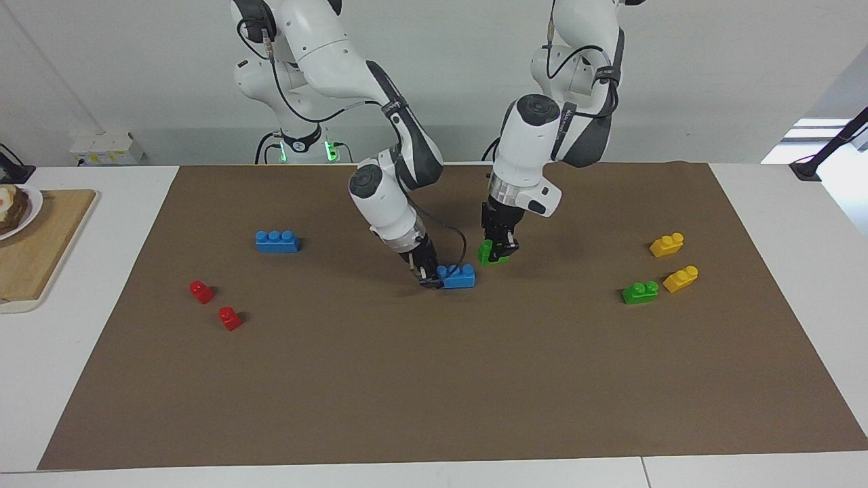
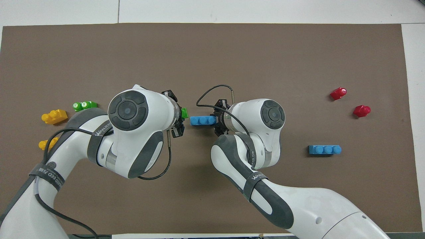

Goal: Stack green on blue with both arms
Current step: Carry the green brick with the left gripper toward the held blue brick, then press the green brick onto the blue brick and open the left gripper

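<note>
Right gripper (image 1: 430,278): we see it low at the mat, its fingers clamped on one end of a blue brick (image 1: 458,276); in the overhead view the gripper (image 2: 217,118) meets the brick (image 2: 201,120) at the end toward the right arm's side of the table.

Held blue brick: it sits level, about mid-mat, its free end pointing toward the left arm's end of the table. We cannot tell whether it rests on the mat or is held just above it.

Left gripper (image 1: 500,251): it hangs just beside the free end of the held blue brick, fingers closed on a green brick (image 1: 486,252). From above we see only a sliver of that green brick (image 2: 184,113) past the gripper (image 2: 177,121).

Held green brick: it is in the air, close to the blue brick's free end but not touching it, and not yet over it.

Other blue brick (image 1: 277,241): it lies on the mat toward the right arm's end, well apart from both grippers.

Other green brick (image 1: 640,292): it lies on the mat toward the left arm's end, just beside a yellow brick (image 1: 680,278); a second yellow brick (image 1: 666,245) lies nearer to the robots.

Red bricks: we count two, (image 1: 201,291) and (image 1: 230,318), near each other toward the right arm's end.

Mat (image 1: 434,393): brown, covering most of the table.

Table edge: at the right arm's end a wooden board (image 1: 34,251) carries a plate (image 1: 20,209).
</note>
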`<state>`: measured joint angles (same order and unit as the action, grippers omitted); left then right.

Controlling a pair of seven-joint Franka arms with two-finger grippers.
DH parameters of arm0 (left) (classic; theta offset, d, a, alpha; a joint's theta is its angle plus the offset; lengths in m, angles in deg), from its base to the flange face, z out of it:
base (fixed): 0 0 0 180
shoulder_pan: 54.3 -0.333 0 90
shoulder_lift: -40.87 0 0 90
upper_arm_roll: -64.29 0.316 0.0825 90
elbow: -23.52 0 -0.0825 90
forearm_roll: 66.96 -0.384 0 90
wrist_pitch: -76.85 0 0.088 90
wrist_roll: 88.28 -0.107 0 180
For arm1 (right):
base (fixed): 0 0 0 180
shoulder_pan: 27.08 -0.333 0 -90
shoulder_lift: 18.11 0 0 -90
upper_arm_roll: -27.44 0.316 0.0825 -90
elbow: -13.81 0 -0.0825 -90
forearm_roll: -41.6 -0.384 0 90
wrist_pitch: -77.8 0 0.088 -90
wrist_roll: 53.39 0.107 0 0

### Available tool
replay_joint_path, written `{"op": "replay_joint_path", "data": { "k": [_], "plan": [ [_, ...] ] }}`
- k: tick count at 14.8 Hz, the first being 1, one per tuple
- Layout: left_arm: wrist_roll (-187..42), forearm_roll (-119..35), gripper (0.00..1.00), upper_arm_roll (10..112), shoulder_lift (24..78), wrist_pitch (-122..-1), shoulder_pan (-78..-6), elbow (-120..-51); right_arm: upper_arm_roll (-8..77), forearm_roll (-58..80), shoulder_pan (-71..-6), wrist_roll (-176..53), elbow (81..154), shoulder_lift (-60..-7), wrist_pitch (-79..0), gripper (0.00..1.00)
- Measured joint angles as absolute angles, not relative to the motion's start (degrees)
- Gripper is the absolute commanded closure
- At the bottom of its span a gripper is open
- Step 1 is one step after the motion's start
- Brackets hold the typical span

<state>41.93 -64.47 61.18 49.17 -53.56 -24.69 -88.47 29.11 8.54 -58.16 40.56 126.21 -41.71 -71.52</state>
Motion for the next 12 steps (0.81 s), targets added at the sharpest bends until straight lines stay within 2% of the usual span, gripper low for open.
{"op": "replay_joint_path", "data": {
  "k": [6, 12],
  "plan": [
    [44.2, -68.2, 1.0, 61.2, 58.3, -49.1, -20.6, -79.6, 29.1, 8.5, -58.2, 40.6, 126.2, -41.7, -71.5, 1.0],
    [44.3, -68.3, 1.0, 61.3, 59.6, -47.4, -20.5, -78.5, 29.1, 8.5, -58.2, 40.6, 126.2, -41.7, -71.5, 1.0]
  ]
}}
